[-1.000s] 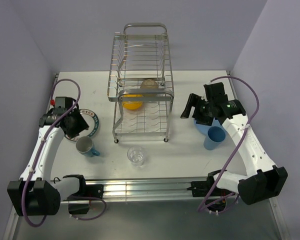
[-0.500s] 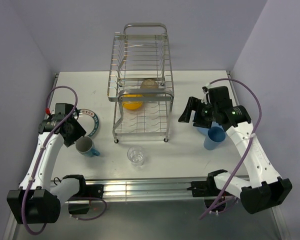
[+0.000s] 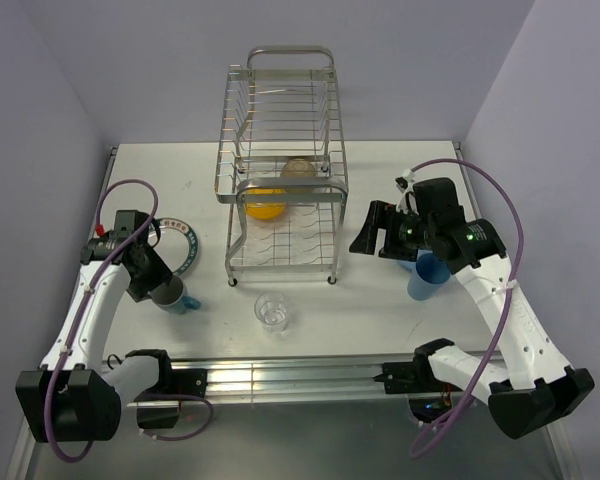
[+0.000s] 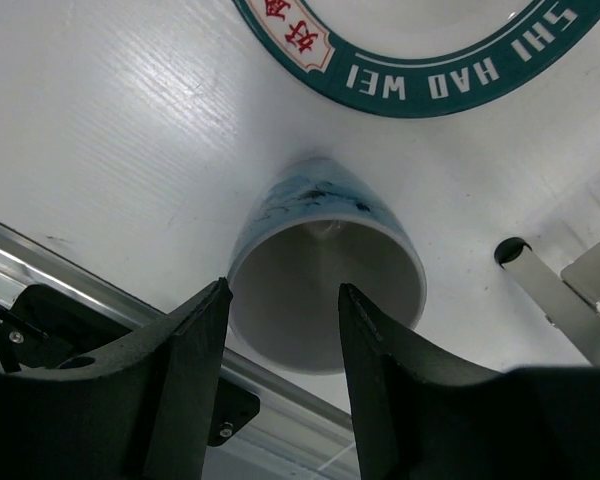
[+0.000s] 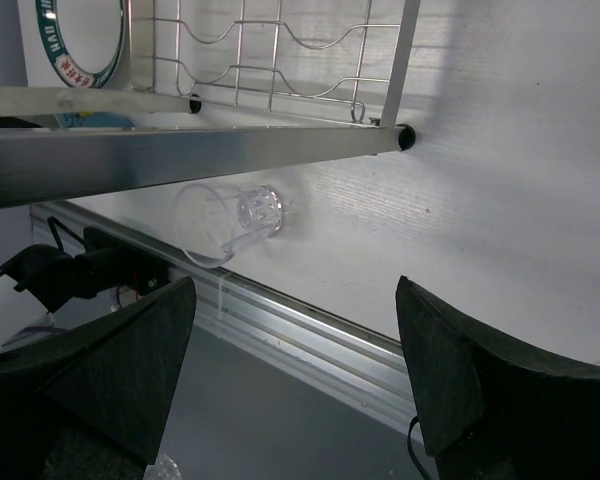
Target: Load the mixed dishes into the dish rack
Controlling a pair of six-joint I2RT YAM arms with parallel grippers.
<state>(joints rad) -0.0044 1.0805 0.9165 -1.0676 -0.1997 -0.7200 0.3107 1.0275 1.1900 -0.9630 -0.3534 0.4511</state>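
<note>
The dish rack (image 3: 285, 170) stands at the centre back with the yellow-orange bowl (image 3: 265, 204) in it. The teal-and-white mug (image 3: 180, 296) stands front left, beside the white plate with green rim (image 3: 187, 247). My left gripper (image 3: 152, 280) is open right above the mug (image 4: 325, 262): one finger is outside its wall, the other over its mouth. The clear glass (image 3: 273, 311) stands in front of the rack. The blue cup (image 3: 429, 276) stands right. My right gripper (image 3: 366, 232) is open and empty beside the rack's right side. The blue plate is mostly hidden under the right arm. The black bowl is out of view.
A pale round dish (image 3: 298, 168) sits deeper in the rack. In the right wrist view the rack's lower bar (image 5: 230, 150) runs across, with the glass (image 5: 230, 222) below it. The metal rail (image 3: 290, 378) runs along the table's near edge. Lilac walls enclose the table.
My left gripper has moved from the plate's left edge toward the near side and now sits over the mug. My right gripper has moved up a little, still near the blue plate.
</note>
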